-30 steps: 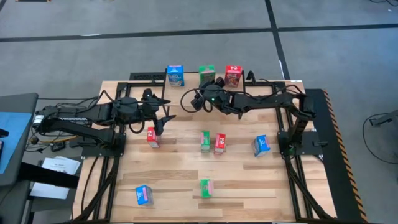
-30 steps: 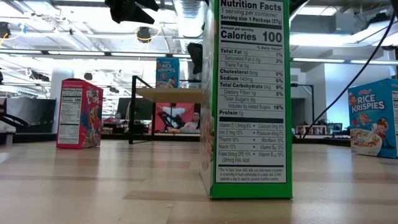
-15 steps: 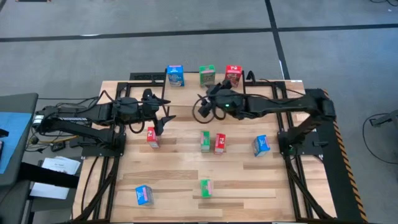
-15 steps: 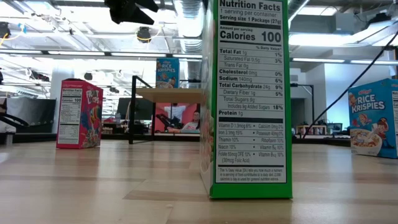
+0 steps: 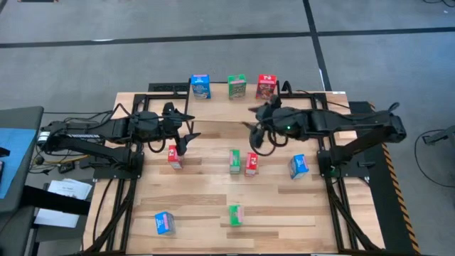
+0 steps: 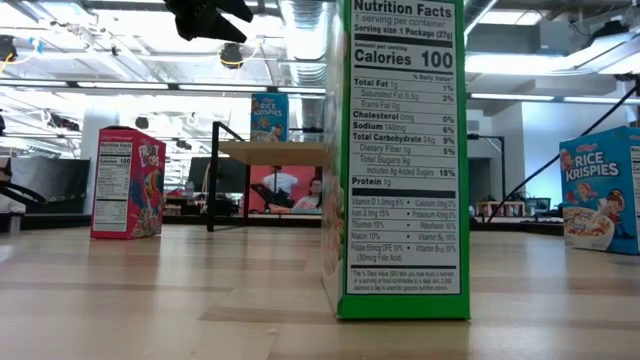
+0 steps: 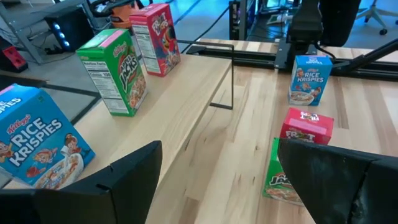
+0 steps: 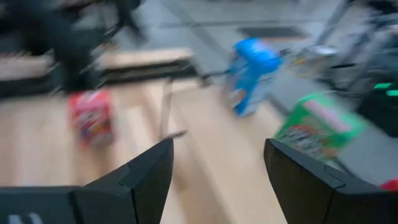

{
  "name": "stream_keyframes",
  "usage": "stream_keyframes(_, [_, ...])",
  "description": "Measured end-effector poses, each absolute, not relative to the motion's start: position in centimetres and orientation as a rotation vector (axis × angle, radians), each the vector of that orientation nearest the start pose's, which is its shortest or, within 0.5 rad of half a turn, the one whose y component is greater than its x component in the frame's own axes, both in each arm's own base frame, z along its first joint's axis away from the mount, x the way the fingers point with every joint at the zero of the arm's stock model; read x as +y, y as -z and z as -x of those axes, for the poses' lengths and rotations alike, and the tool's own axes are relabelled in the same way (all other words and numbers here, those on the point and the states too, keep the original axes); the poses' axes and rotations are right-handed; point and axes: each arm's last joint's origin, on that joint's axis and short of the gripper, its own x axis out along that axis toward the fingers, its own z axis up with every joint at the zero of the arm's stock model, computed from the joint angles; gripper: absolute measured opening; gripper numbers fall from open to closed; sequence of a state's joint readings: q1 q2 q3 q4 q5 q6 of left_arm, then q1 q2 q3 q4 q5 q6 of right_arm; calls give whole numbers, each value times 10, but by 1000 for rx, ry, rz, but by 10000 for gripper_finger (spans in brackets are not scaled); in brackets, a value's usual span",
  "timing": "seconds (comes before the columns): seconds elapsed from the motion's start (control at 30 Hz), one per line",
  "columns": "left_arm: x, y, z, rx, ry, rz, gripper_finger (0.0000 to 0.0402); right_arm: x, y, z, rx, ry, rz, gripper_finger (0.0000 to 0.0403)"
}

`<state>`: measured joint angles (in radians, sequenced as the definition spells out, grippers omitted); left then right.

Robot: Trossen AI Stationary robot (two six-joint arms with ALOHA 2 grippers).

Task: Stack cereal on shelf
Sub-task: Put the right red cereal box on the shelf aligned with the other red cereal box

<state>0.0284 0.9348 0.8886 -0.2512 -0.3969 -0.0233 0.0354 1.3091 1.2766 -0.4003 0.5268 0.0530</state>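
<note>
Three cereal boxes stand upright on the shelf [image 5: 219,95] at the table's far edge: blue [image 5: 200,86], green [image 5: 237,87] and red [image 5: 266,87]. Several more stand on the tabletop: red [image 5: 174,156], green [image 5: 234,161], red [image 5: 251,163], blue [image 5: 298,166], blue [image 5: 164,222] and green [image 5: 235,213]. My left gripper [image 5: 186,140] hangs open above the table, left of centre, facing the shelf [image 7: 186,106], nothing between its fingers [image 7: 219,146]. My right gripper [image 5: 256,134] is raised over the table's middle, just near of the shelf, open and empty [image 8: 219,144].
In the low view the near green box [image 6: 400,160] fills the middle, hiding much behind it. Black frame rails and cables run along the table's left and right sides [image 5: 341,185]. Bare wood lies between the middle row of boxes and the near row.
My right gripper has drawn back from the shelf's green box toward the table's right and near edges, rising and tipping up as it went. Its fingers have stayed apart. The green box stands on the shelf where it was. The left arm has kept still.
</note>
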Motion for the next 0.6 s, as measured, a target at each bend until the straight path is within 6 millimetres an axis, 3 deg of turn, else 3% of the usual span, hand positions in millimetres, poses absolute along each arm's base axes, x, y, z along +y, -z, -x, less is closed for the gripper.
stream_keyframes(0.2, [17,-337,-201,289,-426,-24,311,11,-360,-279,522,368,27,276])
stream_keyframes(0.6, [17,-336,-200,287,-430,8,311,27,-352,-274,501,468,-564,276])
